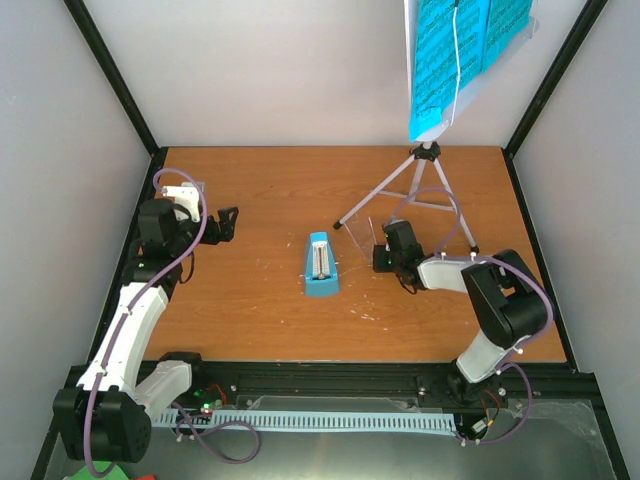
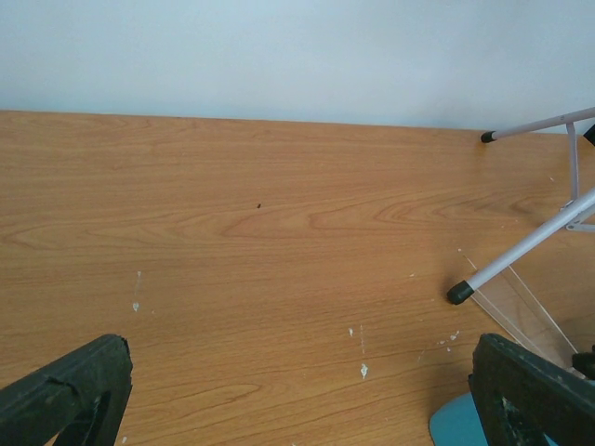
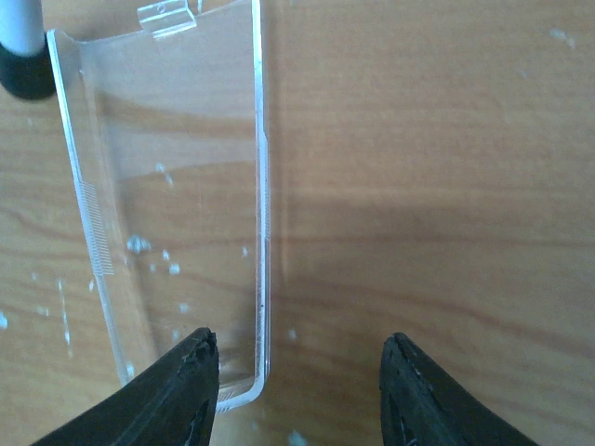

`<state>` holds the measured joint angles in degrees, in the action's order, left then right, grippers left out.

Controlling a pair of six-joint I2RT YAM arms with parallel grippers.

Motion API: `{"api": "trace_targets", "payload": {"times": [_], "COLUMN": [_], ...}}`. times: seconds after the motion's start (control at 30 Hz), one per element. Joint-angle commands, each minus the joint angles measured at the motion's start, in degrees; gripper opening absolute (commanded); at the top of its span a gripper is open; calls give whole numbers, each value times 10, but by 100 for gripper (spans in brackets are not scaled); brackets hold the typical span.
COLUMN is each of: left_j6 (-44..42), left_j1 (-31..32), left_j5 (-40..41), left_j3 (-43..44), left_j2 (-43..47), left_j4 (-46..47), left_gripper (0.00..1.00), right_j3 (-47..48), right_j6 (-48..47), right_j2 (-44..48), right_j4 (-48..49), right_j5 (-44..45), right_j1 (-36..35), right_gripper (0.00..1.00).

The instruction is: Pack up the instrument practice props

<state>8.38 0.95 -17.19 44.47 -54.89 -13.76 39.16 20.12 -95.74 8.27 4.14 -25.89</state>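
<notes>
The light-blue metronome (image 1: 320, 265) sits mid-table with its white face up; its corner shows in the left wrist view (image 2: 462, 426). The grey tripod music stand (image 1: 424, 186) stands at the back right and carries the bright-blue sheet-music pages (image 1: 462, 48) on its desk. A clear plastic cover (image 1: 362, 236) lies flat by the stand's front foot (image 2: 458, 294). My right gripper (image 1: 383, 258) is open just over the cover's near edge (image 3: 167, 204); in the right wrist view (image 3: 297, 390) the cover's long edge lies between the jaws, nearer the left finger. My left gripper (image 1: 227, 222) is open and empty at the left (image 2: 297, 404).
The wooden table (image 1: 260, 190) is walled by white panels and a black frame. The stand's legs (image 2: 525, 243) spread across the back right. A tripod foot (image 3: 23, 58) touches the cover's far corner. A cable rail (image 1: 320, 418) runs along the near edge.
</notes>
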Motion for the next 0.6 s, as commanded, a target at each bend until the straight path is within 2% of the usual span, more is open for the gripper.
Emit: {"api": "trace_targets", "payload": {"times": [0.0, 0.3, 0.57], "left_j6": [-11, -13, -14], "left_j1": [-3, -3, -3], "left_j5": [-4, 2, 2], "left_j3": [1, 0, -1], "left_j2": [11, 13, 11], "left_j4": [12, 12, 13], "left_gripper": [99, 99, 100], "right_j3": [-1, 79, 98], "right_j6": [-24, -56, -58], "right_j2": [27, -33, -69], "right_j4": [-55, -79, -71], "right_j5": [-8, -17, -23], "right_j1": [1, 2, 7], "right_gripper": [48, 44, 36]}}
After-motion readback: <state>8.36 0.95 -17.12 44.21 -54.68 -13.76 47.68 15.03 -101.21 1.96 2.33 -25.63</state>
